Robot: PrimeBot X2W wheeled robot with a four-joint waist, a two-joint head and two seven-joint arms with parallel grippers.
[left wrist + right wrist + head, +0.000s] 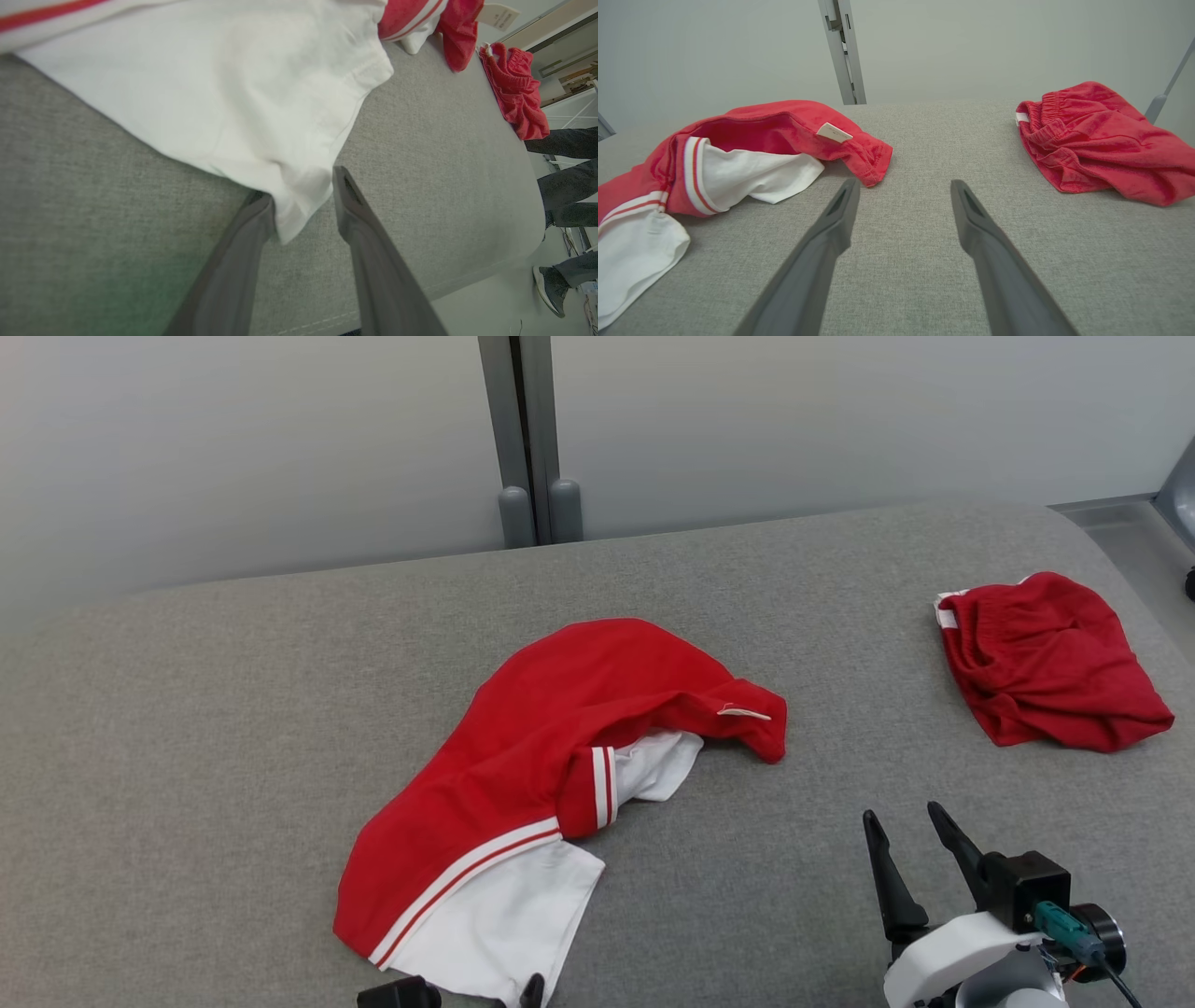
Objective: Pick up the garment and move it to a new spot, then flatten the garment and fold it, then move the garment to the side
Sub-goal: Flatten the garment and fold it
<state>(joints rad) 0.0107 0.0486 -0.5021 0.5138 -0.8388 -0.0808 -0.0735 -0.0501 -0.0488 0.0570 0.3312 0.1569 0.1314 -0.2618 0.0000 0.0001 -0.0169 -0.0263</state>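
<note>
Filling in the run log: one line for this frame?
step: pick, not yet gripped | left gripper: open, astride white corner of garment | right gripper: open, empty | shorts: far right, untouched

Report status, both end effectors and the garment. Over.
Left end effector open, straddling white corner of garment. Right end effector open, empty. Garment crumpled, unfolded. Red shorts far right, apart.

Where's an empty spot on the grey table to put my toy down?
The biggest bare patch is the table's left side, left of the shirt. Another lies between the shirt and the shorts, and a strip runs behind both along the far edge. It is crowded in the middle, where the shirt sprawls, and at the right, where the shorts lie.
</note>
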